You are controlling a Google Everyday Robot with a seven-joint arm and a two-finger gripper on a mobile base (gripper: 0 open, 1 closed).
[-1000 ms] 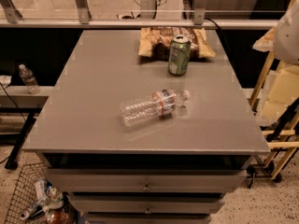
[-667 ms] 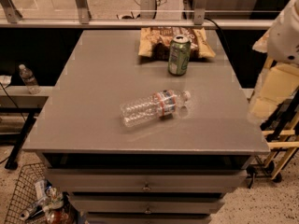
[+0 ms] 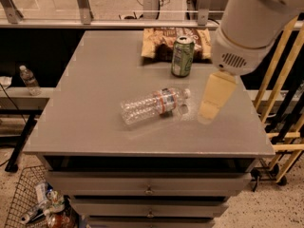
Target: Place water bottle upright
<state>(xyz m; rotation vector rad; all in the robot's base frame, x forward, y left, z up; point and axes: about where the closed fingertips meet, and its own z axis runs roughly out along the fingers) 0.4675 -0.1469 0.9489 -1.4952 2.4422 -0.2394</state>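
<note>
The water bottle (image 3: 154, 104) lies on its side near the middle of the grey table (image 3: 95, 103). It is clear and ribbed, with a red-blue-white label band, and its white cap points right. My gripper (image 3: 209, 112) hangs down from the big white arm (image 3: 251, 23) over the table's right part. It is just right of the bottle's cap and apart from it, and it holds nothing that I can see.
A green drink can (image 3: 182, 56) stands upright behind the bottle, in front of a snack bag (image 3: 159, 41). A small clear bottle (image 3: 29, 80) stands on a ledge at the left. A wire basket (image 3: 33, 203) sits on the floor at the lower left. A wooden rack (image 3: 280, 103) stands at the right.
The arm has swung in from the right edge to over the table, bringing the gripper close to the bottle's cap end. The bottle has shifted slightly back and left, and the can has not moved.
</note>
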